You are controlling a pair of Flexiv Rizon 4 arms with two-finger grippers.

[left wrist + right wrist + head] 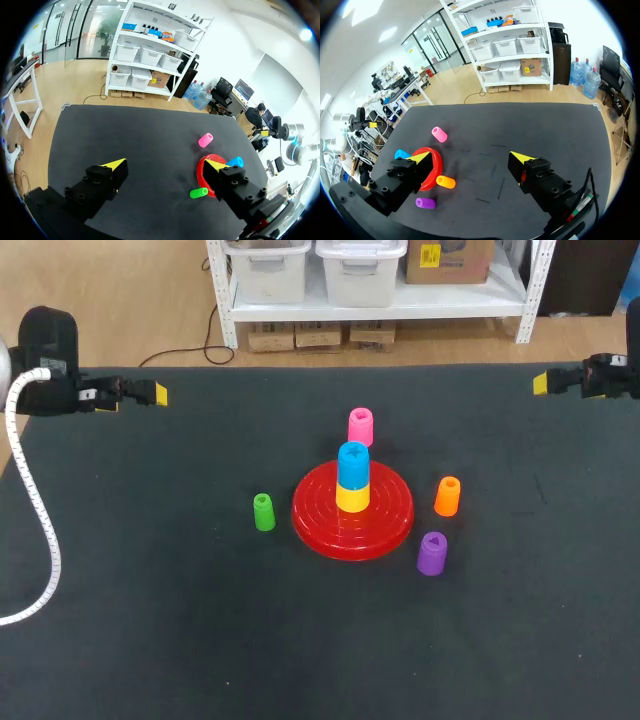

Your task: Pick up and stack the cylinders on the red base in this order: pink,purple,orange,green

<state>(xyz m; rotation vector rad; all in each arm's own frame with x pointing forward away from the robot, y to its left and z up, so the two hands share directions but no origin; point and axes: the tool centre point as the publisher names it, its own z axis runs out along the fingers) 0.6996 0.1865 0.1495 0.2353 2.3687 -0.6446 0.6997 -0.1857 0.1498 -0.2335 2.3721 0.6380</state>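
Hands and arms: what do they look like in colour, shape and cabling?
The left hand and right hand each have two chunky black block fingers dotted with screw heads, ending in bright yellow wedge tips. The left arm shows a rounded black housing, with a white ribbed cable trailing from it.

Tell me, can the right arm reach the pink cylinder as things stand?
Probably yes. The right gripper is open, and bare table lies between it and the pink cylinder, standing free behind the red base.
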